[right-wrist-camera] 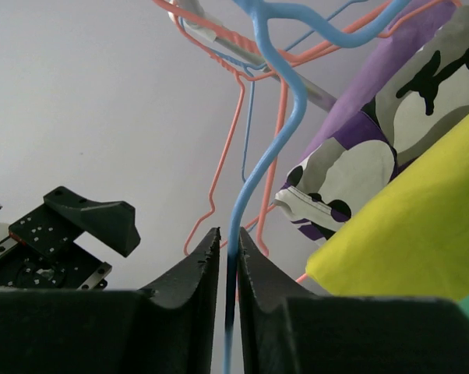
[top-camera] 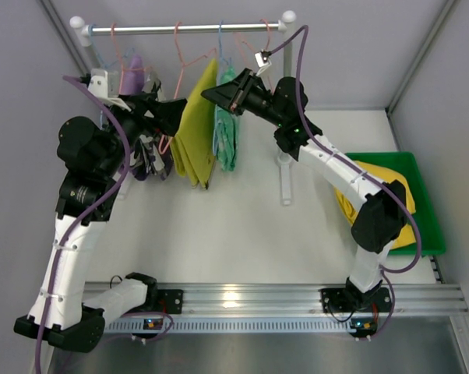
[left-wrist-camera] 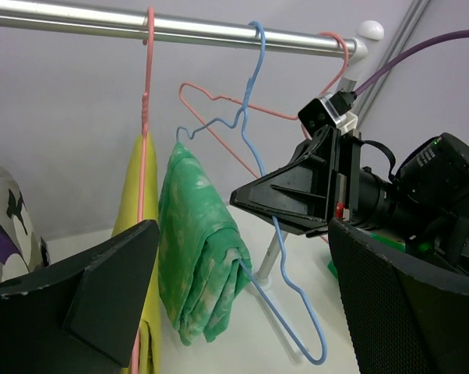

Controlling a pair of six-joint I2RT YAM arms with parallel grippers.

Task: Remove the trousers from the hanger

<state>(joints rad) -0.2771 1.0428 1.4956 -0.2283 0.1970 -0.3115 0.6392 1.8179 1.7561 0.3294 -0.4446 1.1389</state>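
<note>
The mottled mint green trousers (top-camera: 225,132) hang folded over a blue hanger (top-camera: 220,47) on the rail (top-camera: 180,29). They also show in the left wrist view (left-wrist-camera: 199,249). My right gripper (top-camera: 213,95) is shut on the blue hanger's wire (right-wrist-camera: 269,140), its jaws pinched on it (right-wrist-camera: 229,241). The olive-yellow trousers (top-camera: 194,132) hang on a pink hanger to their left (left-wrist-camera: 133,202). My left gripper (top-camera: 176,113) is open and empty, its jaws wide apart just in front of the green trousers (left-wrist-camera: 242,234). The bright yellow trousers (top-camera: 382,195) lie in the green bin.
A camouflage garment (top-camera: 145,160) and a lilac garment (top-camera: 133,62) hang at the rail's left end, behind my left arm. An empty pink hanger hangs further right. The green bin (top-camera: 423,210) sits at the right. The rack's foot post (top-camera: 287,179) stands mid-table.
</note>
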